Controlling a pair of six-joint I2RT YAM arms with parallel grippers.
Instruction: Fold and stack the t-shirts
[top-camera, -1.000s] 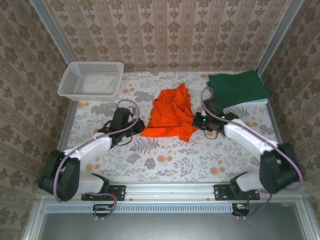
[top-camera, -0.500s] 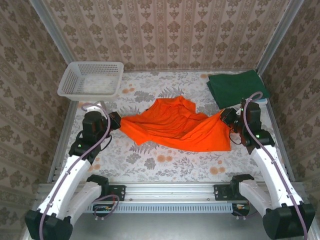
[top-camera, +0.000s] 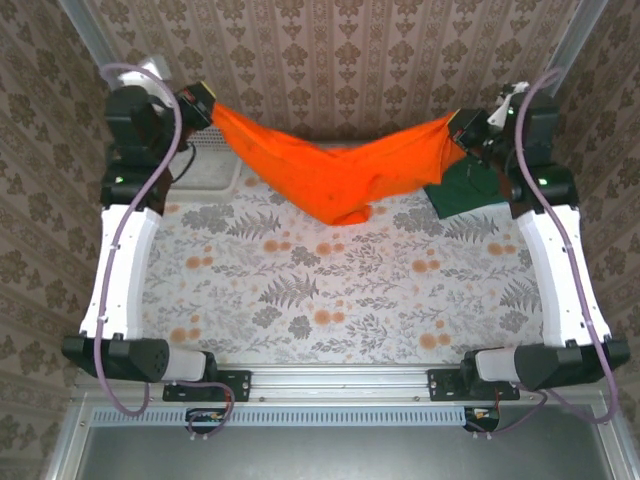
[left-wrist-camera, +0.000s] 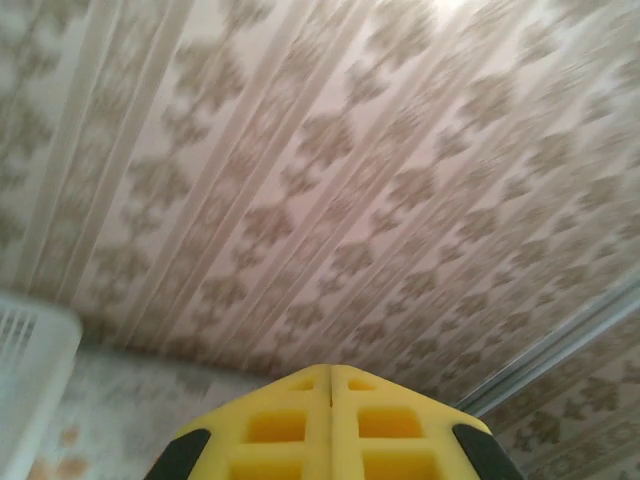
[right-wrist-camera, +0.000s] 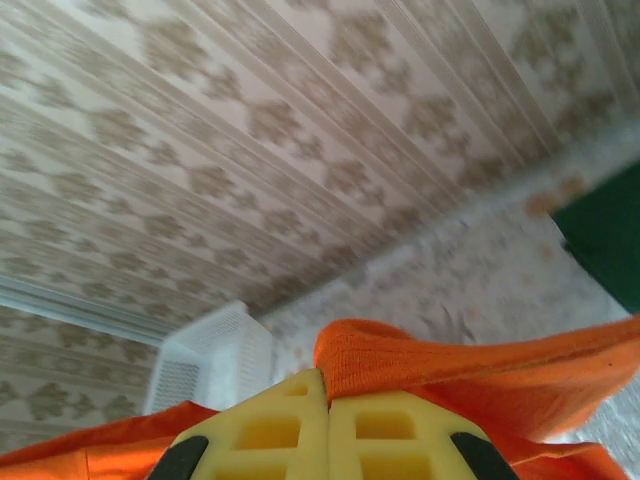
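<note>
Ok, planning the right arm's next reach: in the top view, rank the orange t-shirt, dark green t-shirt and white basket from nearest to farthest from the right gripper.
From the right gripper:
1. orange t-shirt: clamped in it, stretching away to the left.
2. dark green t-shirt: lying just beside it, on the right side.
3. white basket: far across, in the back left corner.

The left arm (top-camera: 120, 255) and right arm (top-camera: 562, 265) are built alike: long white links between bulky black joints, each on a black base (top-camera: 130, 357). A lilac cable (top-camera: 135, 72) loops along each arm from base to wrist. The left gripper (left-wrist-camera: 330, 372) and right gripper (right-wrist-camera: 326, 375) have bright yellow fingers (left-wrist-camera: 270, 425) moulded with square recesses, with black parts at their outer corners.
</note>
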